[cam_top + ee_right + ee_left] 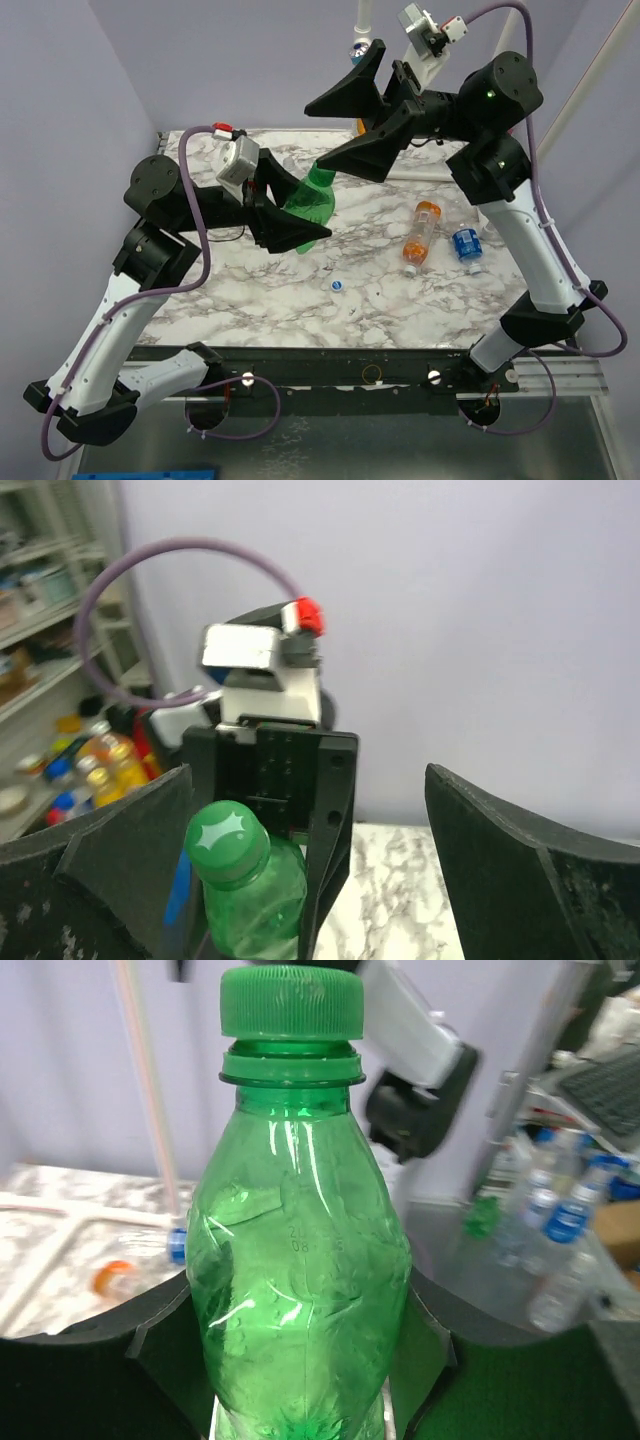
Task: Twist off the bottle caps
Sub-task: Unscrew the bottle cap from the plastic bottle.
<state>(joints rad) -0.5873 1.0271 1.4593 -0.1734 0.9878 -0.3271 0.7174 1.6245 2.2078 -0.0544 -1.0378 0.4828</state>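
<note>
My left gripper (300,215) is shut on the body of the green bottle (312,200), holding it tilted above the table. In the left wrist view the green bottle (300,1260) fills the gap between the fingers (160,1350), and its green cap (290,1000) is on the neck. My right gripper (314,135) stands open just above the bottle's top. In the right wrist view the cap (228,842) sits between the wide-apart fingers (520,860), close to the left one and touching neither.
An orange bottle (422,232) and a clear bottle with a blue label (467,245) lie on the marble table (250,300) at the right. A small loose cap (337,285) lies near the middle front. Purple walls close in the back and sides.
</note>
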